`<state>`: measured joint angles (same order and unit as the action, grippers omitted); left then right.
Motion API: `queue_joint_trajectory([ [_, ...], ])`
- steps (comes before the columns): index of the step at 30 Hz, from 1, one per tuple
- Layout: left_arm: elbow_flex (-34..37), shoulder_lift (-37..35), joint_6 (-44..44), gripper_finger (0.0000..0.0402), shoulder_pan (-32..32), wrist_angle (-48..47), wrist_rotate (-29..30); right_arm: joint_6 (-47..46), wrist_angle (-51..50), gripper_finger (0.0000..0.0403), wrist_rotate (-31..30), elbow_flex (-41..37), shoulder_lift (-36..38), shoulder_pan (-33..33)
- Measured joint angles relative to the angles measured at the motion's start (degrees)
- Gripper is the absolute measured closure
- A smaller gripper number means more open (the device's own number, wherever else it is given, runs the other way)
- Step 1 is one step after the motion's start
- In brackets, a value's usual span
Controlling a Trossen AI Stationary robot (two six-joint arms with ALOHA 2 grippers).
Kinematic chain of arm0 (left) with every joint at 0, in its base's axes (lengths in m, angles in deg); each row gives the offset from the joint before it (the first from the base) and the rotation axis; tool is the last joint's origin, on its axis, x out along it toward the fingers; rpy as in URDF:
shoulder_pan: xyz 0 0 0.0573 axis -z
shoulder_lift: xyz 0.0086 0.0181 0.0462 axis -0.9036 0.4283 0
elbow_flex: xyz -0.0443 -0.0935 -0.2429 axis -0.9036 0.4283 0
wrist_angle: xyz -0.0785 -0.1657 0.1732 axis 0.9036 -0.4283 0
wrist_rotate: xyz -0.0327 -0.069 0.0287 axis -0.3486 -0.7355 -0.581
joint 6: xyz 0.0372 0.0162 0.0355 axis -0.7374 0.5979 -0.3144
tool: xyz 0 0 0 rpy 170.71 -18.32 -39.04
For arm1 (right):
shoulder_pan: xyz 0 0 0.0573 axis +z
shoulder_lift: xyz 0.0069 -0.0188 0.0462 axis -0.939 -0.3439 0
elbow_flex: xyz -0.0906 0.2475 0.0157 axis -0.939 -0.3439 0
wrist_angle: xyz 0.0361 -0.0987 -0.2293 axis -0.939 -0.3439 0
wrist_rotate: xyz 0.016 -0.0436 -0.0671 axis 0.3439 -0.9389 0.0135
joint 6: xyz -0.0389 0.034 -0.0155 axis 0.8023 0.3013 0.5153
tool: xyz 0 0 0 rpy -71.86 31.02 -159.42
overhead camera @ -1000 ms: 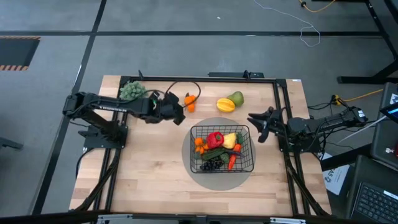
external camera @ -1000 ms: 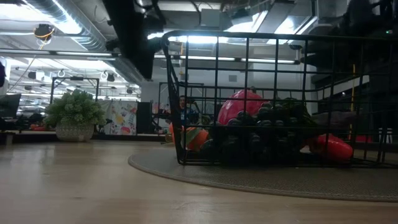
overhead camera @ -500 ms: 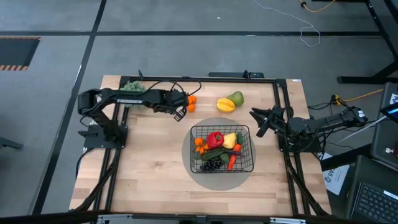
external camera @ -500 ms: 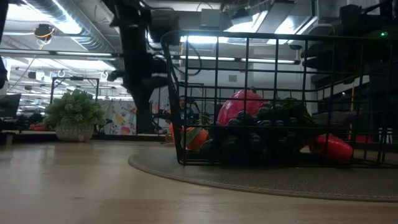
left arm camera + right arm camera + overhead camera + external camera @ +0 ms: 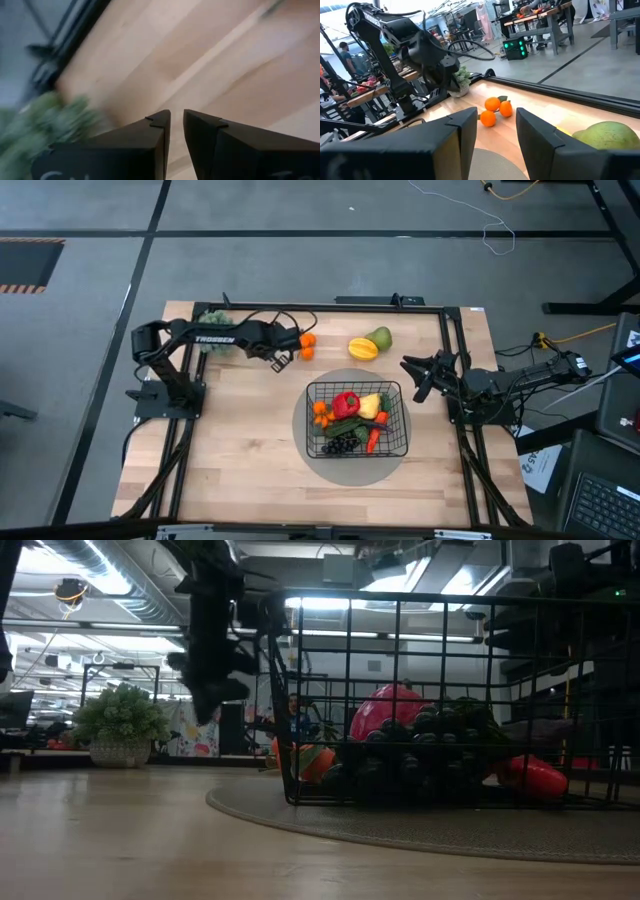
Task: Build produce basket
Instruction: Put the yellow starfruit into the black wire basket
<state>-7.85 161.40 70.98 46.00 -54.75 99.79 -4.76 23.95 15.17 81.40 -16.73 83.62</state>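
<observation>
The black wire basket (image 5: pixel 357 420) stands on a grey round disc (image 5: pixel 320 460) and holds a red pepper (image 5: pixel 346 402), a yellow fruit, dark grapes (image 5: pixel 343 445) and other produce. An orange cluster (image 5: pixel 305 345), a yellow fruit (image 5: pixel 362 349) and a green fruit (image 5: pixel 380 337) lie on the table beyond it. My left gripper (image 5: pixel 284 361) hangs just left of the orange cluster, empty, with only a narrow slit between its fingers (image 5: pixel 177 122). My right gripper (image 5: pixel 410 377) is open and empty to the right of the basket's far corner. It faces the orange cluster (image 5: pixel 495 110).
A small potted green plant (image 5: pixel 212 325) stands at the table's far left corner, close to my left arm. It also shows in the low view (image 5: pixel 120 725). A dark cable (image 5: pixel 290 315) loops above the orange cluster. Bare wood lies left of and in front of the disc.
My left arm has stretched out along the table's far side. Its gripper has stayed close to the left of the orange cluster, and in the low view it has come down into the picture.
</observation>
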Motion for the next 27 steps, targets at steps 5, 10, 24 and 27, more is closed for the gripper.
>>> queue_joint_trajectory([
  [5,-0.02,-2.62,9.18,0.0360,-0.83,-12.92,6.54,-0.01,-0.02,0.0272,0.07,0.00,0.02,0.00],
  [10,-0.04,-7.66,15.17,0.0360,-0.87,-19.10,10.37,0.17,-0.04,0.0272,-0.05,0.00,0.00,0.00],
  [24,7.98,-27.65,8.42,0.0360,-3.32,-5.53,10.72,0.20,-2.23,0.0272,-0.09,-0.02,0.00,0.00],
  [27,15.94,-33.50,3.09,0.0360,-4.79,8.59,3.14,0.20,-2.64,0.0272,-0.09,-0.04,0.00,0.00],
])
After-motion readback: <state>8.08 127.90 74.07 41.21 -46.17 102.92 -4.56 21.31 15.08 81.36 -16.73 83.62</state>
